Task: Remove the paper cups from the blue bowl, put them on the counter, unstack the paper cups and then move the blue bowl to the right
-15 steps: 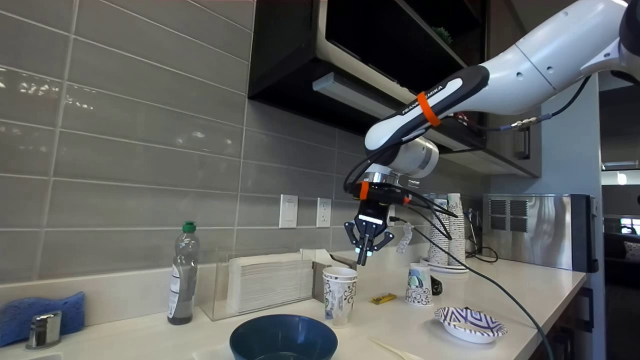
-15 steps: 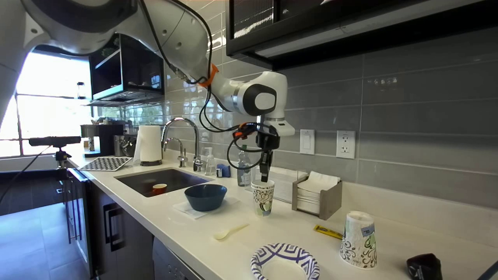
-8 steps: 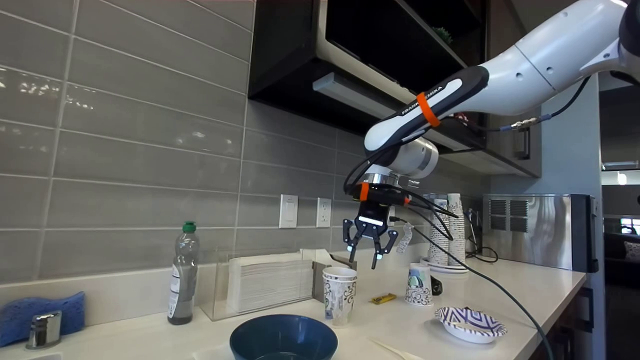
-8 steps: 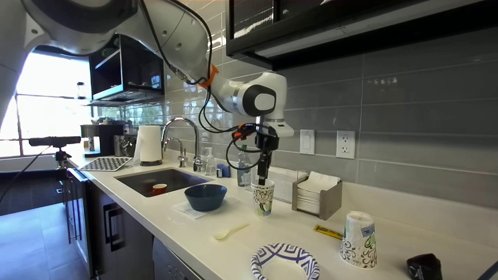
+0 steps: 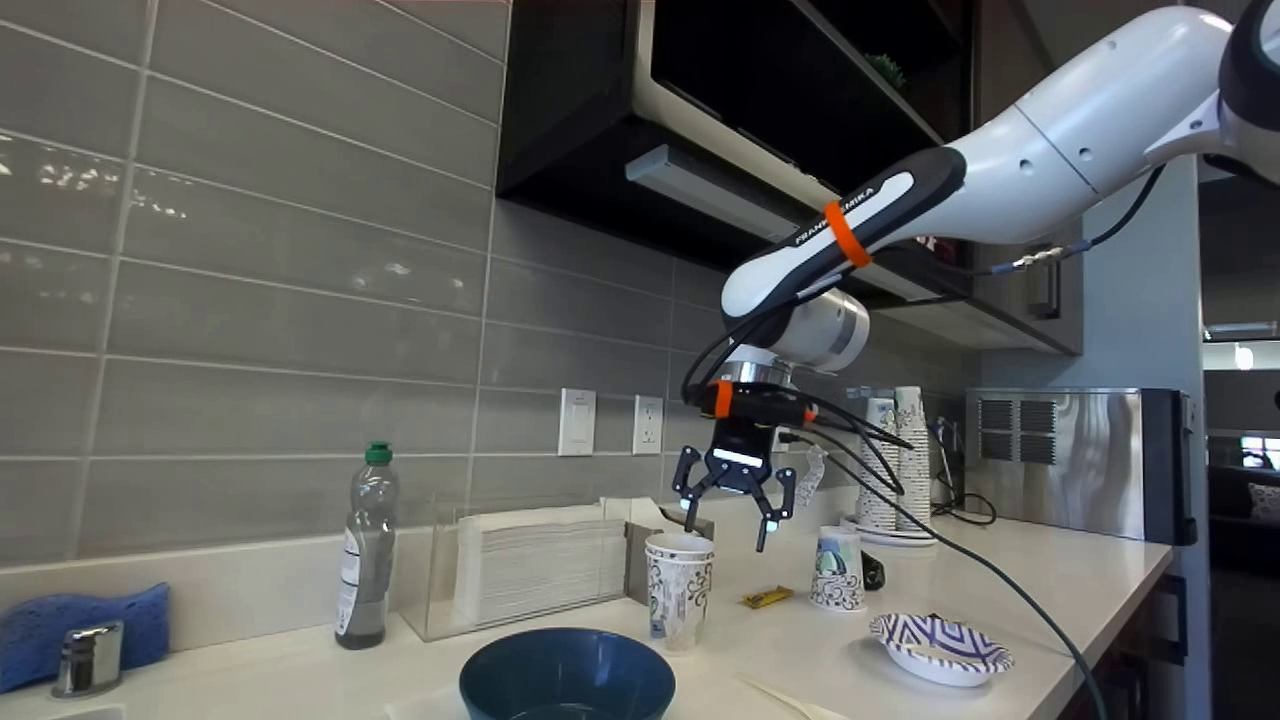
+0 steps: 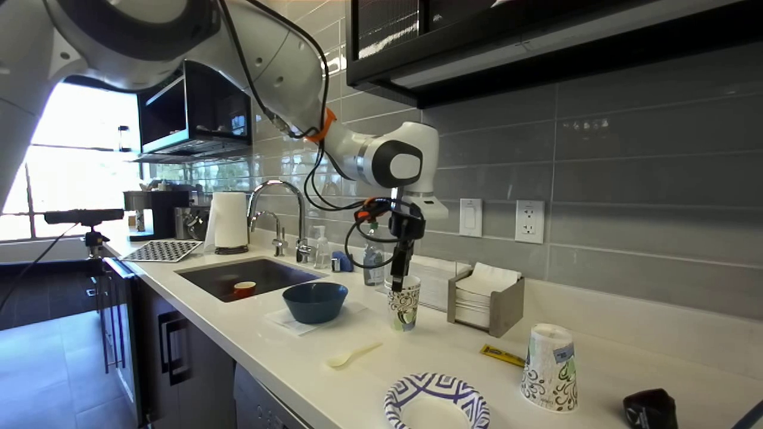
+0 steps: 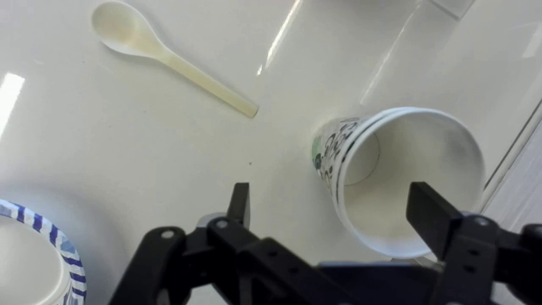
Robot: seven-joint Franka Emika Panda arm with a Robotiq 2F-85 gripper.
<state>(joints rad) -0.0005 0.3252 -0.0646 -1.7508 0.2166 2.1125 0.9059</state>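
Two fingers point(image 7: 434, 216) of the gripper point(image 5: 726, 530) are spread wide: one tip hangs over the mouth of the stacked paper cups point(image 6: 404, 307), the other's off on the near side; can't tell if the rim's touched. Cups stand upright, nested, on the bench point(image 6: 357, 387), right of the blue bowl point(image 6: 315, 305), which sits apart from them on a white sheet point(image 6: 286, 320). Pale spoon point(image 7: 178, 63) lies flat on the cups' near side; blue-&-white paper dish point(image 6: 438, 384) is farther right, same side. Far side, along the tiled wall point(image 5: 300, 410): grey holder point(image 6: 506, 308) w/ white napkins point(image 6: 487, 280) just beyond the cups, then a green-capped clear btl point(image 5: 366, 575) to the left. Right of the stack: yellow pkt point(image 6: 502, 355), then an upside-dn paper cup point(image 6: 549, 369) & a small black item point(image 6: 651, 408), ID unclear. In an exterior view, left of the bowl, there's a sink point(image 6: 271, 275) w/ a red cup point(image 6: 243, 290) in it.
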